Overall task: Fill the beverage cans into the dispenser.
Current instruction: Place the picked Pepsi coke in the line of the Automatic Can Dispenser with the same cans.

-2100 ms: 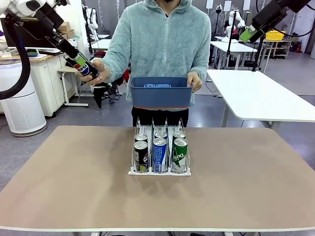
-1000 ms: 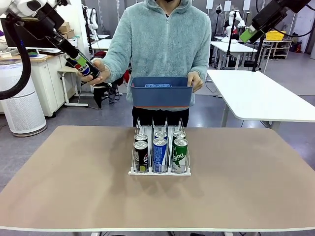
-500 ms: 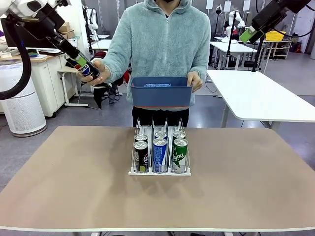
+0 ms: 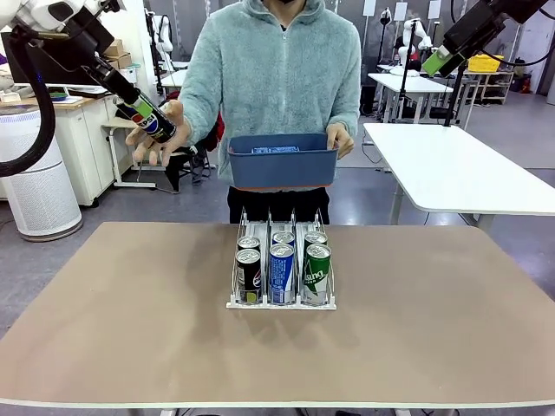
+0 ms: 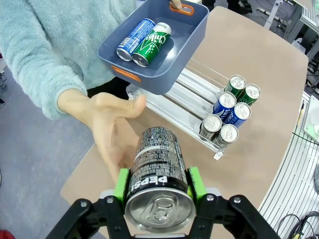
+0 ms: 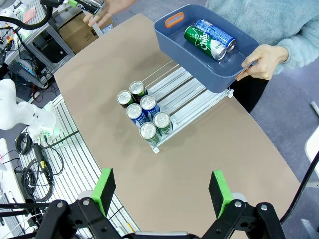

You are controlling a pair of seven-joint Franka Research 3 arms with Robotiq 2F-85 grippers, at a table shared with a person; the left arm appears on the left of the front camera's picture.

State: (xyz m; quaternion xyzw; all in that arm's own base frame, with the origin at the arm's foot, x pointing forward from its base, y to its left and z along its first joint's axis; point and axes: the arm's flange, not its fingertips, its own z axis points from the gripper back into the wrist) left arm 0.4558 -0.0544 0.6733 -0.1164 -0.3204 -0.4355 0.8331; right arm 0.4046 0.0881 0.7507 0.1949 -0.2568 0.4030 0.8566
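My left gripper [image 4: 143, 112] is raised at the far left, shut on a black Pepsi can [image 4: 156, 126] that points toward the person. In the left wrist view the green pads [image 5: 121, 183] clamp that Pepsi can [image 5: 157, 164]. The person's open hand [image 4: 154, 139] is spread just behind it, not gripping. The clear wire dispenser [image 4: 260, 304] stands mid-table with several cans [image 4: 282, 270] in its three lanes. My right gripper [image 6: 162, 186] hangs open and empty, high at the right [image 4: 436, 61].
The person's other hand holds a dark-blue bin [image 4: 282, 169] above the table's far edge, with a blue can [image 5: 133, 39] and a green can [image 5: 152, 44] lying inside. A white table [image 4: 451, 173] stands beyond on the right. The brown tabletop [image 4: 130, 329] is bare around the dispenser.
The person's hand has let go of the Pepsi can and spread open, leaving it in my left gripper. The bin has risen slightly. Both arms stay put.
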